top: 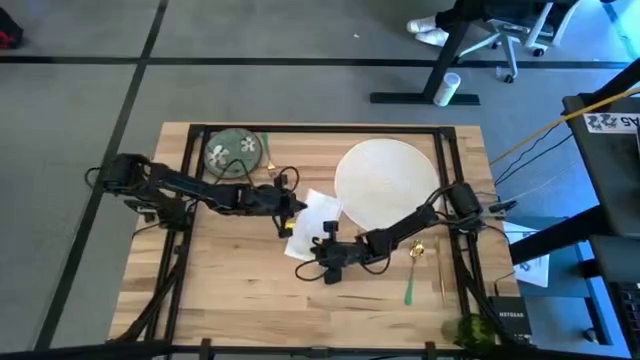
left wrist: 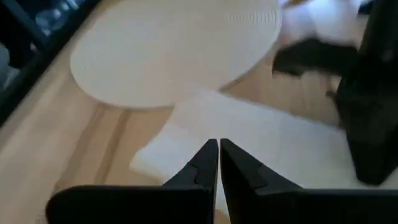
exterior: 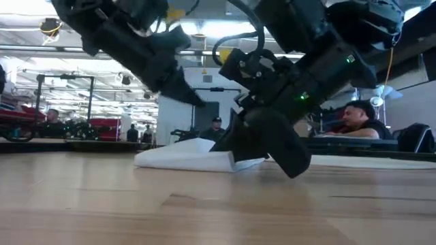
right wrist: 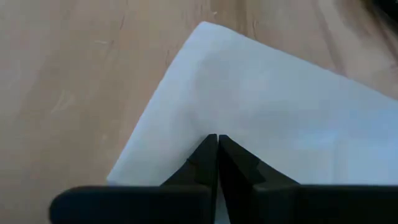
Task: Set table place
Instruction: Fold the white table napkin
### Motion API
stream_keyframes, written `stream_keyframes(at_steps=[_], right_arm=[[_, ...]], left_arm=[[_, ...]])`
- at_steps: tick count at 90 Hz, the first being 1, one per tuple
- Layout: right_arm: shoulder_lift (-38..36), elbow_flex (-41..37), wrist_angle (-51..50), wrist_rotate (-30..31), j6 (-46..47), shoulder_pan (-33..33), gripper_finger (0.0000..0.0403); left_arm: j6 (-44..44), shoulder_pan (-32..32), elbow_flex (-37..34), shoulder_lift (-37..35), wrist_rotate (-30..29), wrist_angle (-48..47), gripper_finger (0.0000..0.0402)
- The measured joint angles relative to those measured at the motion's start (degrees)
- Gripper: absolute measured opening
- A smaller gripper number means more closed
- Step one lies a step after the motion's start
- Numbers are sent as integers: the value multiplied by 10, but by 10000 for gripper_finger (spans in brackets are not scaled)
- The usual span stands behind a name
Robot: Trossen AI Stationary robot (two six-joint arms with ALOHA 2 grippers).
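On the wooden surface, both grippers are met at the white napkin. The left gripper and right gripper are seen closed over it, beside the white placemat.

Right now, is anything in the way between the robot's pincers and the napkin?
Nothing visible is. Both pincers are already at the white napkin: the left pincer is closed in the air above it and the right pincer is down at it, beside the white placemat.
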Motion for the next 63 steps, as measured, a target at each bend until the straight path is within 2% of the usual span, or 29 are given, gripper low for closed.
stream_keyframes(at_steps=[14, 31, 63], right_arm=[[0, 0, 3, -7, 0, 0, 0], [0, 0, 4, -8, -5, 0, 0], [0, 0, 5, -13, -5, -1, 0]], left_arm=[[-3, 28, 0, 46, 2, 7, 0], [-1, 42, 0, 99, 36, 72, 0], [6, 82, 0, 170, 42, 115, 0]])
